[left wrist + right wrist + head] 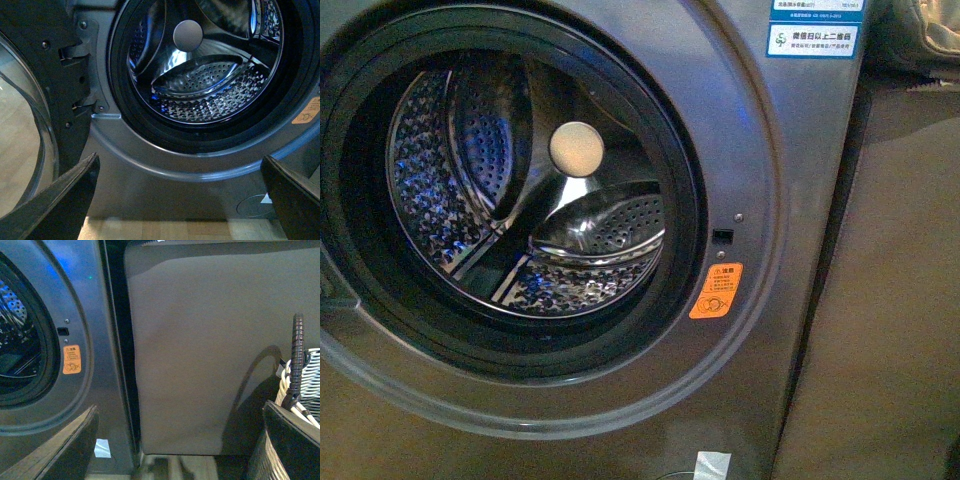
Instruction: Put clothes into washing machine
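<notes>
The dark grey washing machine (pixel 760 150) fills the front view, its round porthole open onto the perforated steel drum (pixel 520 190). An orange warning sticker (pixel 716 291) and a white tape patch (pixel 712 464) sit on its front. The dark navy clothes show in no view; the drum looks empty. My left gripper (pixel 180 200) is open and empty, low before the porthole of the machine (pixel 150 165). My right gripper (pixel 180 440) is open and empty, facing the grey-brown panel (pixel 200 350) beside the machine (pixel 95 300). No arm shows in the front view.
The open door (pixel 30 110) with its glass bowl hangs to one side in the left wrist view. A woven wicker basket (pixel 300 385) with a dark handle stands by the right gripper. A wooden floor (pixel 170 229) runs below the machine. The grey-brown panel (pixel 890 280) stands right of it.
</notes>
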### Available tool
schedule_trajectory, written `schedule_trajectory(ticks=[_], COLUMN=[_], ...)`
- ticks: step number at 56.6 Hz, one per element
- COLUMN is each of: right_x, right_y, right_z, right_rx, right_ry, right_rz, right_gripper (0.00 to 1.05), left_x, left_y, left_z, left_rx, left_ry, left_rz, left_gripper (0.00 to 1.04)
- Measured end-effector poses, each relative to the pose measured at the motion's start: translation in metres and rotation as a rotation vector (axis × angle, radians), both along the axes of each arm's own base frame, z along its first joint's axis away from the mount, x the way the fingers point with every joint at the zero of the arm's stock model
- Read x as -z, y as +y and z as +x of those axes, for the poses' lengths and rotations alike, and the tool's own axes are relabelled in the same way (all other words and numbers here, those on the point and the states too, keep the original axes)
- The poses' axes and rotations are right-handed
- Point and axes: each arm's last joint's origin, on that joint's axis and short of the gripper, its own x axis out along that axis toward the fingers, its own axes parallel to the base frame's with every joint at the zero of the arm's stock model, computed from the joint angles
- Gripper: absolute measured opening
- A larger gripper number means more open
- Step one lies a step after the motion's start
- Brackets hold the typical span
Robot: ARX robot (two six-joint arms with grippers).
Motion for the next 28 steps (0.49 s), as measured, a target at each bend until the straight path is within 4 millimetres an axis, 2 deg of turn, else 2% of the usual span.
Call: schedule_trajectory(ticks=[28], right_x=[0.0000], right_y=[0.0000], right_z=[0.0000], right_rx=[0.000], right_ry=[0.000], right_rz=[0.000], right_gripper=[0.97], left_x=[0.0000], left_y=[0.0000], left_z=[0.0000], left_rx=[0.000], left_ry=[0.000], left_rz=[0.000], left_gripper=[0.98])
